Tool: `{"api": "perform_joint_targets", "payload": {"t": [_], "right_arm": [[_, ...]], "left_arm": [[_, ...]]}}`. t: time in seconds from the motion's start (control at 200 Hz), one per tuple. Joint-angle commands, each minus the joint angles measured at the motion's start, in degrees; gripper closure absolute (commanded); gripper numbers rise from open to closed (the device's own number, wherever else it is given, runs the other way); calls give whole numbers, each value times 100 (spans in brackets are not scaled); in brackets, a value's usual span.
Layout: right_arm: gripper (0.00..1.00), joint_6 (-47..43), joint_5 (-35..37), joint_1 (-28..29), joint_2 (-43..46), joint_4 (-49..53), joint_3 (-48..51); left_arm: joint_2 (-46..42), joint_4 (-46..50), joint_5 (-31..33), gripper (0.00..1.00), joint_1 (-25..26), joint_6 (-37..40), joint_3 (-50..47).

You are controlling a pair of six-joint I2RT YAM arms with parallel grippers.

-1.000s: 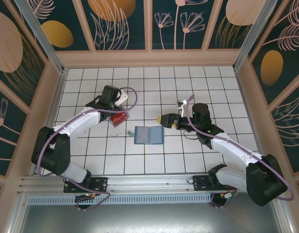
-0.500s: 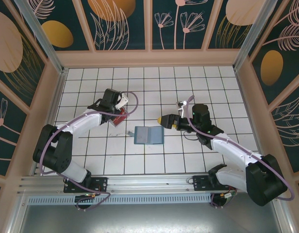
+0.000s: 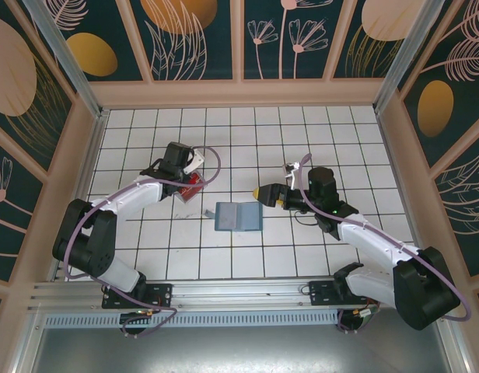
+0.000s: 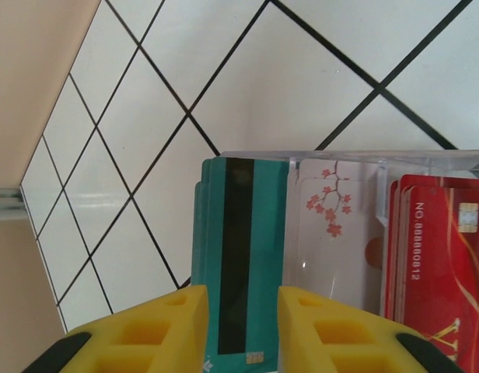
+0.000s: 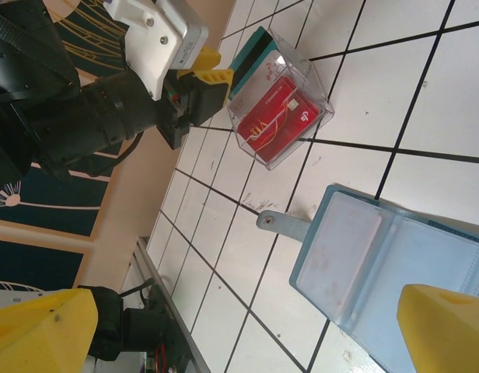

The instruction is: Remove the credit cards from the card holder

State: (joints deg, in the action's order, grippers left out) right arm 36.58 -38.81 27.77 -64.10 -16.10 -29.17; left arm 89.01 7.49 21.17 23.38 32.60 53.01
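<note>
Both my claws released, cards boxed

Overhead: open card holder at centre, left claw at its 10 o'clock over the clear box, right claw at 1. Left wrist: teal card beyond parted fingers, red cards at its 3. Right wrist: holder at 4 o'clock.

Overhead from behind, wrists close, sharing credit cards

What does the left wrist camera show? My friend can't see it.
A teal-green plastic card with a black stripe sits at one end of a clear plastic box, framed by the open yellow fingers of the left pincer. Red plastic cards stand beside it.
</note>
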Motion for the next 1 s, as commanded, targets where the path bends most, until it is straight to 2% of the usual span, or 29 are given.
{"api": "perform_joint_targets", "payload": {"t": [0.0,0.11,0.155,0.185,0.24,0.265,0.39,0.49,0.556,0.666,0.706,0.916,0.996], "right_arm": [[1,82,22,-43,91,-208,78],[1,104,29,-37,64,-217,78],[1,113,46,-43,56,-214,85],[1,121,71,-39,50,-210,87],[1,130,156,-34,30,-177,91],[1,130,203,-22,16,-166,90],[1,48,611,84,-56,146,23],[6,-65,1020,204,-186,522,-103],[13,-90,1174,265,-305,697,-170],[36,-72,1385,326,-527,908,-226],[42,-34,1450,326,-588,946,-236],[62,76,1886,598,-962,1212,-274],[64,120,1925,654,-1161,1271,-305]], "left_arm": [[-49,-228,146,68,-108,19,-37],[-151,-291,145,67,-148,-57,-20],[-209,-285,127,60,-149,-137,47],[-244,-263,101,48,-149,-206,109],[-325,-289,147,17,-145,-406,212],[-359,-299,169,12,-149,-516,235],[-500,-123,126,14,-149,-1169,650],[-569,208,33,18,-149,-1895,1009],[-563,532,-11,22,-149,-2492,1261],[-524,1207,-263,28,-149,-3394,1666],[-538,1398,-377,34,-149,-3718,1744],[-1010,1663,-1183,44,-149,-5055,1444],[-1243,1662,-1565,45,-149,-5393,1195]]}}
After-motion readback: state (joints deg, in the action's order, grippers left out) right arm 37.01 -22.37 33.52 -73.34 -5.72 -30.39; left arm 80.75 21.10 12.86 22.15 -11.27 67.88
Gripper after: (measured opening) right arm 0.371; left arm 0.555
